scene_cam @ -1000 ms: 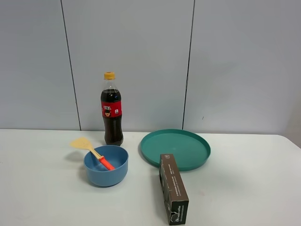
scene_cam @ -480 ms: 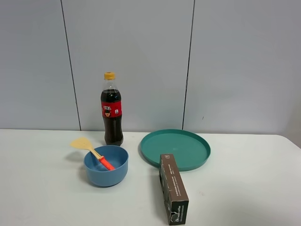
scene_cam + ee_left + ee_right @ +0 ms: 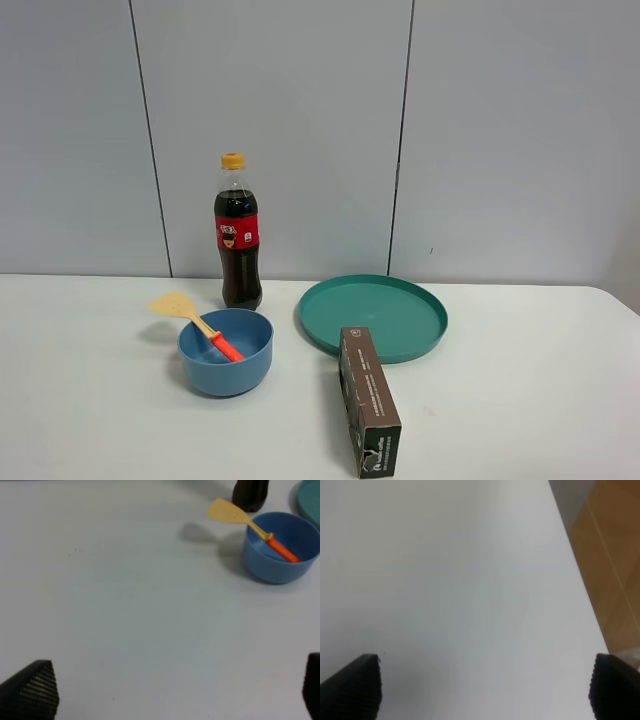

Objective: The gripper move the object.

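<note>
The spatula (image 3: 195, 322) leans in a blue bowl (image 3: 226, 352). Its pale yellow head sticks out over the bowl's left rim and its orange-red handle rests inside. It also shows in the left wrist view (image 3: 252, 525), lying in the bowl (image 3: 280, 550). My left gripper (image 3: 175, 692) is open and empty, well away from the bowl over bare table. My right gripper (image 3: 485, 685) is open and empty over bare table near the table's edge. Neither arm shows in the exterior high view.
A cola bottle (image 3: 238, 234) stands behind the bowl. A teal plate (image 3: 372, 315) lies right of it. A dark brown box (image 3: 368, 398) lies in front of the plate. The white table (image 3: 520, 400) ends at the right, with wooden floor (image 3: 610, 555) beyond.
</note>
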### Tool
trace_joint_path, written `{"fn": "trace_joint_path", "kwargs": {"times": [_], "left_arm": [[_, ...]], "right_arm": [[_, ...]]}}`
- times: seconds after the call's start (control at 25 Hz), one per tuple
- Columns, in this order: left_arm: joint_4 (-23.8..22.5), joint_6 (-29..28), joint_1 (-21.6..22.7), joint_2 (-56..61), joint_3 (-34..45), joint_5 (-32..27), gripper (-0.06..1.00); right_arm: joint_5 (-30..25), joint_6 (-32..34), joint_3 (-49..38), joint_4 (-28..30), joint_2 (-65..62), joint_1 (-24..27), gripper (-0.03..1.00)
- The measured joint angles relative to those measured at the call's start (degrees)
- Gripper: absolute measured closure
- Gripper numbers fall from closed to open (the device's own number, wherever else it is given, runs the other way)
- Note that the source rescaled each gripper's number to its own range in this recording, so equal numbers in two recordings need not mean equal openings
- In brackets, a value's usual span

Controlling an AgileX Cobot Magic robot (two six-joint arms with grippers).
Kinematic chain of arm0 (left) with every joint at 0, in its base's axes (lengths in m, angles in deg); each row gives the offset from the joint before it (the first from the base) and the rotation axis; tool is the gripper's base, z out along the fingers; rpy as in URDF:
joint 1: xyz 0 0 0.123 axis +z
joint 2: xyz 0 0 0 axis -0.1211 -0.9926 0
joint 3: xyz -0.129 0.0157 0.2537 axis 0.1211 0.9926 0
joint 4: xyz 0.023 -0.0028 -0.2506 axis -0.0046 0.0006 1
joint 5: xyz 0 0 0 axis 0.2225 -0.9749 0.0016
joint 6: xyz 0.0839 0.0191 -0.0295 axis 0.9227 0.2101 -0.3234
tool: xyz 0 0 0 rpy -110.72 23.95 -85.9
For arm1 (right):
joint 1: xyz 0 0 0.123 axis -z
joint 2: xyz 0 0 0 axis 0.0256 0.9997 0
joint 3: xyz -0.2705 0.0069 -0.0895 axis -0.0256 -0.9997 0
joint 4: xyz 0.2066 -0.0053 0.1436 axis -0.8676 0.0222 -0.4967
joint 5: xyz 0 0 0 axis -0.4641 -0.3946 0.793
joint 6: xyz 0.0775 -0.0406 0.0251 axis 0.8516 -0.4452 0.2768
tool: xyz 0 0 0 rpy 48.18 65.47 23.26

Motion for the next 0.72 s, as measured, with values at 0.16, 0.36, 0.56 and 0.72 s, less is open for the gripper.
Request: {"fn": "trace_joint_path", "kwargs": {"times": [0.16, 0.36, 0.56, 0.72], "left_arm": [[0.0, 0.0, 0.0, 0.0, 0.0, 0.0, -0.06], [0.0, 0.0, 0.0, 0.0, 0.0, 0.0, -0.06], [0.0, 0.0, 0.0, 0.0, 0.0, 0.0, -0.06], [0.0, 0.0, 0.0, 0.0, 0.0, 0.0, -0.06]], "right_arm": [[-0.1, -5.3, -1.2, -2.7, -7.6, 0.0, 0.14], [-1.7, -7.9, -1.2, -3.8, -12.2, 0.0, 0.15], [-3.2, -7.7, -1.2, -4.2, -13.3, 0.0, 0.15], [-3.2, -4.8, -1.2, -5.1, -13.3, 0.0, 0.15]]}}
